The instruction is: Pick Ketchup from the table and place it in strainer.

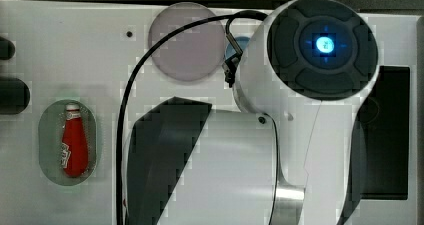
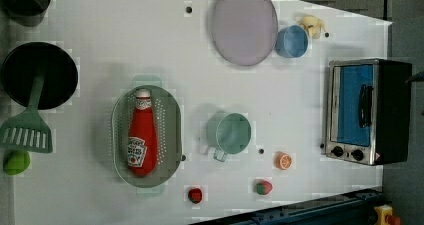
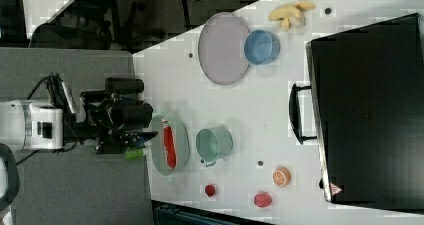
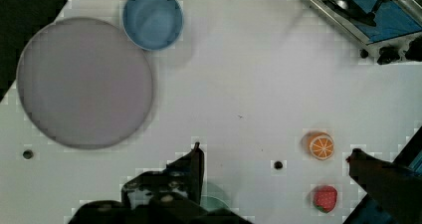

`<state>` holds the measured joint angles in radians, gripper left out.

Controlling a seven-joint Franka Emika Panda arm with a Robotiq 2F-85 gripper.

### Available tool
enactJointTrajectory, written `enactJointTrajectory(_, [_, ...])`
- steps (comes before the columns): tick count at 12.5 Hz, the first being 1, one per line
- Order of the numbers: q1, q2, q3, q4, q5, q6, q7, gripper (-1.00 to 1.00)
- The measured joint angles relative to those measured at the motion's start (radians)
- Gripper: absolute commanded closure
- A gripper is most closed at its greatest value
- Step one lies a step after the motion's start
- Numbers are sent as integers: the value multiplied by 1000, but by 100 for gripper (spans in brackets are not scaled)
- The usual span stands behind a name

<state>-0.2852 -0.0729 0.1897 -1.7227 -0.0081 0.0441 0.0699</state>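
Note:
The red Ketchup bottle [image 2: 141, 135] lies lengthwise inside the pale mint strainer [image 2: 172, 130], white cap towards the left view's top. The top view shows the same: Ketchup [image 1: 74, 145] resting in the strainer [image 1: 47, 145] at the top view's left. In the right view the Ketchup [image 3: 170, 147] sits in the strainer [image 3: 159, 157], with the arm's black hand just to the right view's left of it. My gripper [image 4: 276, 157] is open and holds nothing; its two dark fingers [image 4: 196, 159] stand wide apart, high over bare table.
A green cup [image 2: 230, 132] stands beside the strainer. A lilac plate [image 2: 244, 24], blue bowl [image 2: 291, 41] and banana [image 2: 312, 25] are further off. A toaster oven [image 2: 365, 110], orange [image 2: 283, 160], strawberry [image 2: 264, 187], small red fruit [image 2: 195, 195], black pan [image 2: 37, 75] and green spatula [image 2: 27, 130] ring the table.

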Motion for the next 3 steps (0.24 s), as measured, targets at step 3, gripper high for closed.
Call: enactJointTrajectory(3, [11, -4, 8, 0, 5, 0, 0, -100])
